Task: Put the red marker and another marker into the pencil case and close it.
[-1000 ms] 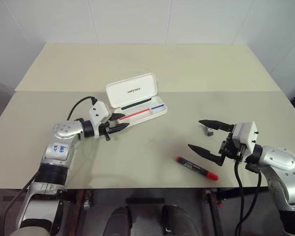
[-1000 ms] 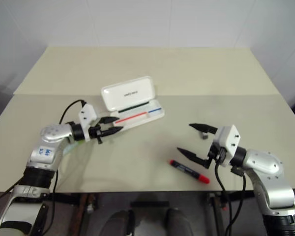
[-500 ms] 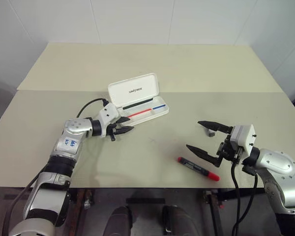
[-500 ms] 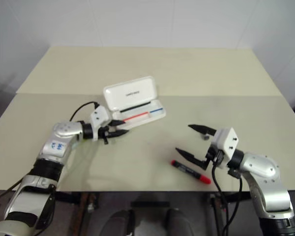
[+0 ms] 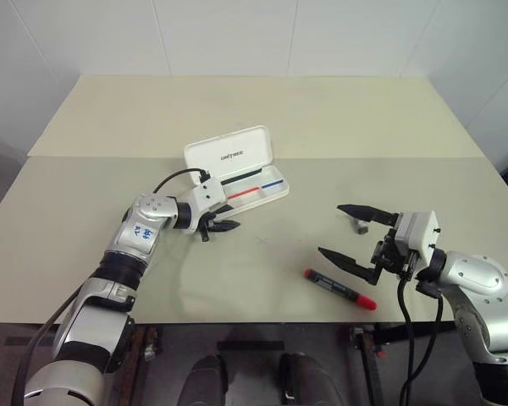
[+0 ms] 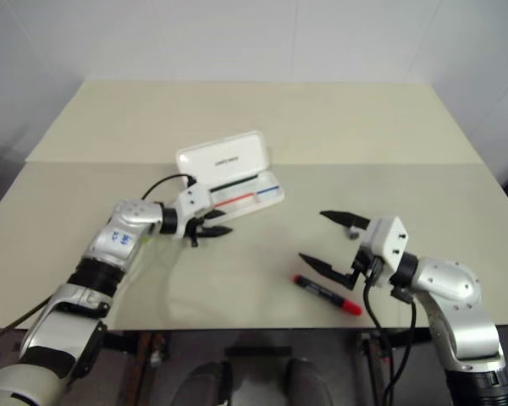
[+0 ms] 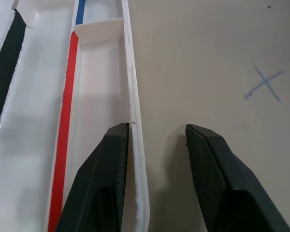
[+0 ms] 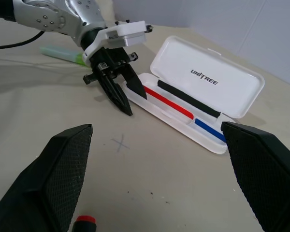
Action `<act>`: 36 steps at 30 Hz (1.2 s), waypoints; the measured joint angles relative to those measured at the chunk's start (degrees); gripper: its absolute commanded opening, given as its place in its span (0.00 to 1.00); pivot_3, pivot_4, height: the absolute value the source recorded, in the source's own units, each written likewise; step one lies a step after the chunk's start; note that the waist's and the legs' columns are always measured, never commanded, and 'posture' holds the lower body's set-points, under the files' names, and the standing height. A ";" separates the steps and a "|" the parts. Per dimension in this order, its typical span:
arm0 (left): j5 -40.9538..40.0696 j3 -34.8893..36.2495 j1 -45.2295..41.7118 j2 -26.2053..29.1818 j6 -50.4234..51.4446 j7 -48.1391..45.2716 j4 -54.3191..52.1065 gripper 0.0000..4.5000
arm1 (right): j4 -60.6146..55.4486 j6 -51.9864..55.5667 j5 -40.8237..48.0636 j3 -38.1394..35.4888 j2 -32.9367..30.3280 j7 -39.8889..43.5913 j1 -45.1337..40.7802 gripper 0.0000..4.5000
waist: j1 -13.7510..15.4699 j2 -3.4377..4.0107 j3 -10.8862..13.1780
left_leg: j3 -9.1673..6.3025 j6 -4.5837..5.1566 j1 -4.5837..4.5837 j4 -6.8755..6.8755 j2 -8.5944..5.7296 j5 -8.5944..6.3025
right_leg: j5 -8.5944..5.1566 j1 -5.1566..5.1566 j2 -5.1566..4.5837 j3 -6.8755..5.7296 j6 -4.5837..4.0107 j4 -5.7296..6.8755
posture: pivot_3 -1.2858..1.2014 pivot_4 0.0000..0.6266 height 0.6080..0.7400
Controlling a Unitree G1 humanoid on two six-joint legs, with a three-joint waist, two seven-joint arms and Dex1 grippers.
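Left gripper (image 5: 223,225), fingers parted and empty, straddles the open pencil case (image 5: 237,171) front wall, angled downward. Right gripper (image 5: 356,240) hovers spread wide, level; one red marker (image 5: 339,289) lies just below it. One green highlighter (image 8: 63,54) lies behind the left arm.

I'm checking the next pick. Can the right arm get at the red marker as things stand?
Probably yes: the red marker lies bare on the table just beside the right gripper, whose jaws stand wide open and empty.

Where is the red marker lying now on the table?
In the left eye view, the red marker lies on the table's near edge, robot's right side, just below the open right gripper.
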 measured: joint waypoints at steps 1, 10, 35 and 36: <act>0.28 -0.16 -0.37 0.00 0.62 -0.25 0.00 0.41 | 0.00 0.15 0.04 0.00 -0.16 0.14 -0.28 1.00 | 0.00 0.00 0.00 | 0.00 0.00 0.00 0.01 0.00 0.00 | 0.00 0.01 0.00 0.00 0.00 0.00 | 0.52 0.24 1.00; 1.09 -0.02 -1.59 0.16 3.42 -0.55 -0.39 0.01 | 0.01 0.91 0.40 0.01 -0.81 0.59 -2.18 1.00 | 0.02 0.00 0.00 | -0.02 0.01 0.00 -0.02 0.00 -0.01 | -0.02 0.01 0.00 0.01 0.04 -0.01 | 0.52 0.24 1.00; -5.17 0.22 10.68 4.15 -9.44 -15.29 -13.94 0.01 | 0.26 2.17 0.75 0.32 -1.91 2.36 -3.64 1.00 | -0.13 0.00 0.00 | -0.01 0.05 0.01 0.03 0.02 -0.01 | -0.01 0.00 -0.03 0.07 0.00 0.04 | 0.52 0.24 1.00; -5.15 0.23 10.73 4.70 -9.72 -15.41 -13.81 0.01 | 0.26 2.17 0.76 0.32 -1.92 2.39 -3.64 1.00 | -0.11 0.00 0.00 | -0.01 0.05 0.00 0.03 0.02 -0.01 | -0.01 0.00 -0.04 0.08 0.00 0.04 | 0.52 0.24 1.00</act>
